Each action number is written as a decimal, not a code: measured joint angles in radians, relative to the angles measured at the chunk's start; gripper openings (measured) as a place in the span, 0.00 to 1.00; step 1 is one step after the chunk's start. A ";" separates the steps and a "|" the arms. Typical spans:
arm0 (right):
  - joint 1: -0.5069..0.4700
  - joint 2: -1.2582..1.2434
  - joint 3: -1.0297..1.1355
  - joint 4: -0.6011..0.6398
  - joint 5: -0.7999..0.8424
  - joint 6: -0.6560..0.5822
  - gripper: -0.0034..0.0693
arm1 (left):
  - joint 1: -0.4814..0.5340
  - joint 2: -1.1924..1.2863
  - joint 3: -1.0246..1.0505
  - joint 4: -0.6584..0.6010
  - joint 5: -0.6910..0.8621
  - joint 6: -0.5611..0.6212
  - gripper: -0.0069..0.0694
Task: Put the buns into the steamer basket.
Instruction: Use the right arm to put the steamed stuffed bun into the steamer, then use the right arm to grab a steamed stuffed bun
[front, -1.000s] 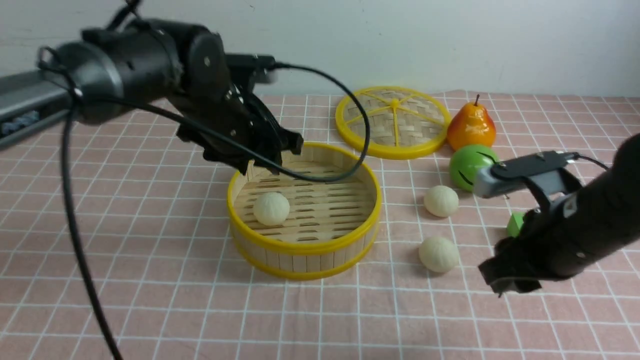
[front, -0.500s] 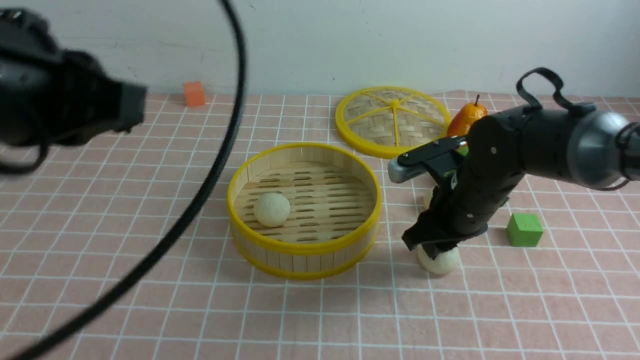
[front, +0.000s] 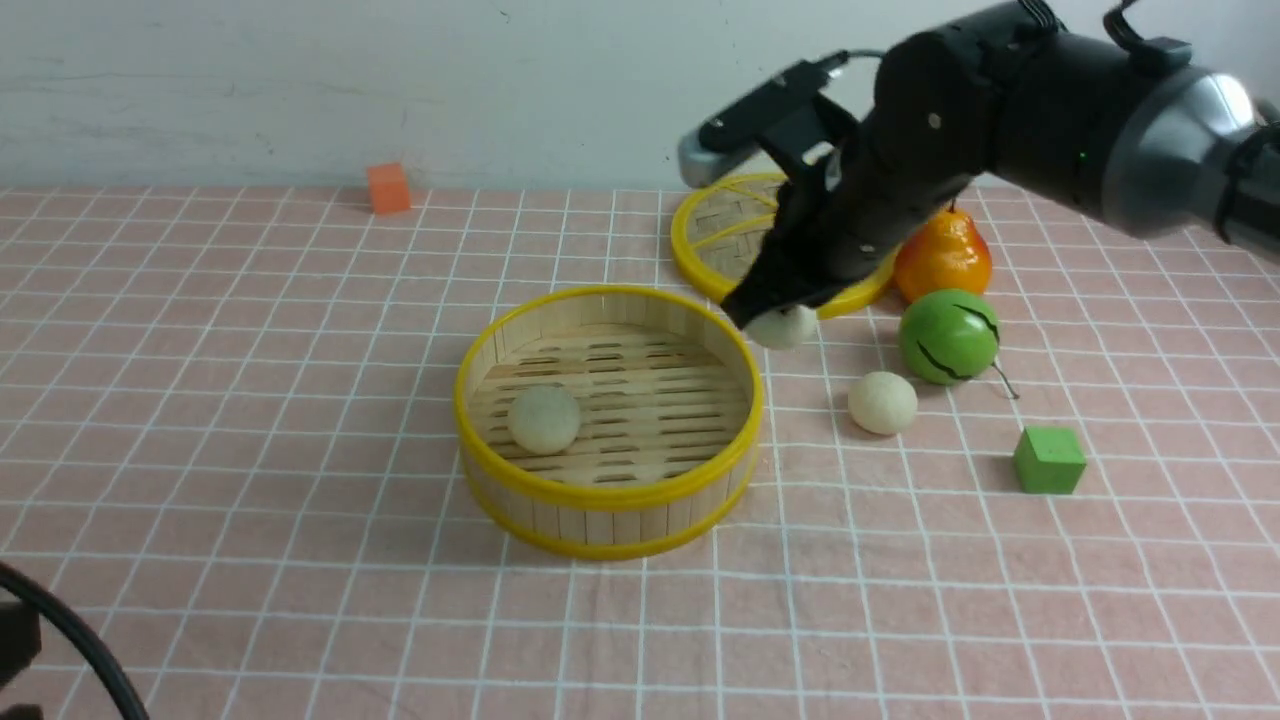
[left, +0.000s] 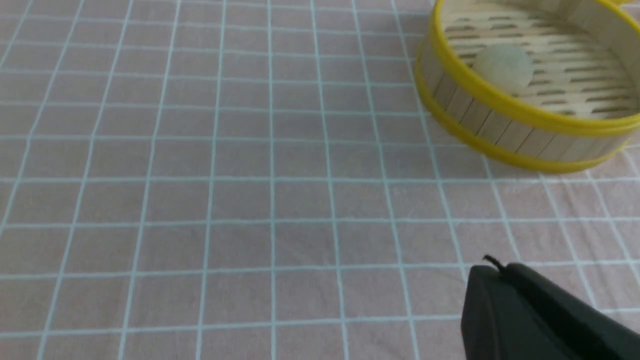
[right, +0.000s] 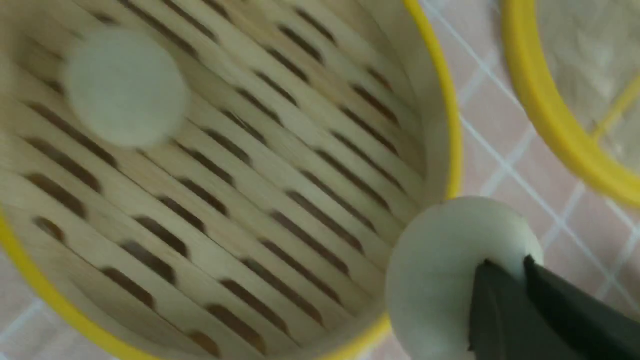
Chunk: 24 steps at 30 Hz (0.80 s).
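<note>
Front view: round bamboo-slat steamer basket with yellow rims (front: 600, 495) on pink checked desk (front: 250, 400); cream-white round bun (front: 543, 418) inside at 9 o'clock, second bun (front: 790, 328) gripped by right tool (front: 772, 312), raised by the rim at 2 o'clock, third bun (front: 882, 402) on desk at 3 o'clock. Left wrist view: left tool (left: 525, 315), one dark tip visible, spread not discernible. Right wrist view: held bun at basket rim.

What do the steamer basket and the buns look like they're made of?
The steamer basket: pale, matte bamboo-like slats, seams and slots showing; its rims look like glossy yellow plastic. The buns: matte cream, no shine, perhaps foam or soft plastic; can't tell which.
</note>
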 joint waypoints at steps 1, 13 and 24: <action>0.024 0.014 -0.007 0.009 -0.019 -0.018 0.06 | 0.000 0.000 0.022 0.007 -0.014 -0.004 0.07; 0.093 0.194 -0.028 0.036 -0.029 -0.042 0.49 | 0.000 0.002 0.086 0.020 -0.171 -0.013 0.07; 0.077 0.107 -0.252 -0.083 0.191 0.159 0.79 | 0.000 0.002 0.086 0.024 -0.174 -0.013 0.07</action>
